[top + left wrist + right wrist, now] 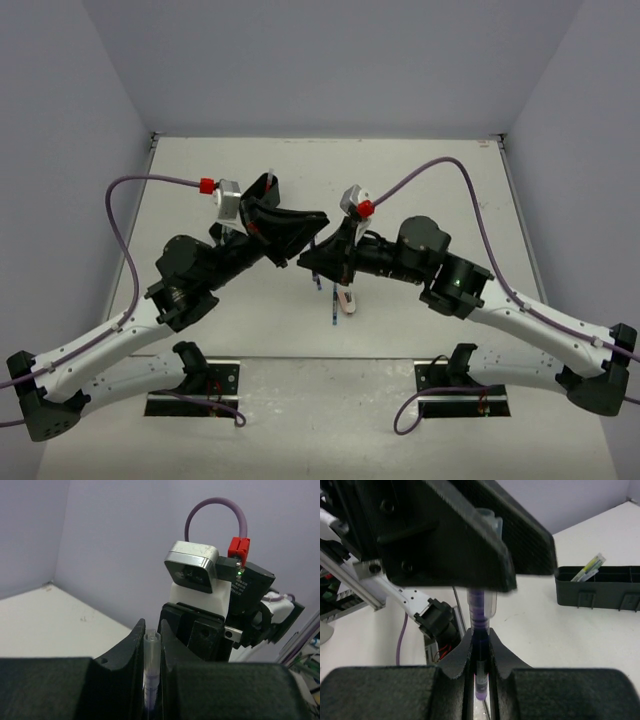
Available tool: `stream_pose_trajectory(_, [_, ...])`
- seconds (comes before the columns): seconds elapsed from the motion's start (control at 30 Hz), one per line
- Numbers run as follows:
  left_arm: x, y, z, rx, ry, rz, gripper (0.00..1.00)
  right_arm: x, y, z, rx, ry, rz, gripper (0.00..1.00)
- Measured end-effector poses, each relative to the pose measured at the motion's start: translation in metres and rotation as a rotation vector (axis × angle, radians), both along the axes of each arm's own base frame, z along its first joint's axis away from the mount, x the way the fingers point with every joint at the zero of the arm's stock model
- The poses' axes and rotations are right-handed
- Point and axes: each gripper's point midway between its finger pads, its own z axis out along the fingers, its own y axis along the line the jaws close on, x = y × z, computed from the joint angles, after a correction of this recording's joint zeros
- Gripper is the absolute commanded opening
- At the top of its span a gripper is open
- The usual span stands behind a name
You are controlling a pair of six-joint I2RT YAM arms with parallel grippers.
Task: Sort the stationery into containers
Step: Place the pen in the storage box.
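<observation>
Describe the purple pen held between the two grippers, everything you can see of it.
The purple pen is slim and plastic-looking: a purple barrel with a clear, translucent sleeve or cap over its upper part. It is held in mid-air, clamped at both ends. The right gripper pinches the lower barrel. The left gripper pinches the clear end, whose pale round tip pokes out past its grip. The pen runs crosswise to both grippers. Whether the cap is fully seated cannot be told.

The pen (476,606) is purple, the tray (600,594) black, its marker (590,567) yellow, the table (560,636) white.
</observation>
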Motion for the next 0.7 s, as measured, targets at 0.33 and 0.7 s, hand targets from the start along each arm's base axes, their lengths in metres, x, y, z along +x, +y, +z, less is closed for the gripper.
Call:
stream_pose_trajectory(0.33, [0.013, 0.002, -0.017, 0.057, 0.052, 0.097, 0.0, 0.009, 0.004, -0.024, -0.056, 0.035, -0.013, 0.0])
stream_pose_trajectory(0.7, [0.055, 0.016, -0.077, 0.393, 0.234, 0.297, 0.0, 0.044, -0.028, -0.033, 0.061, -0.066, -0.223, 0.68])
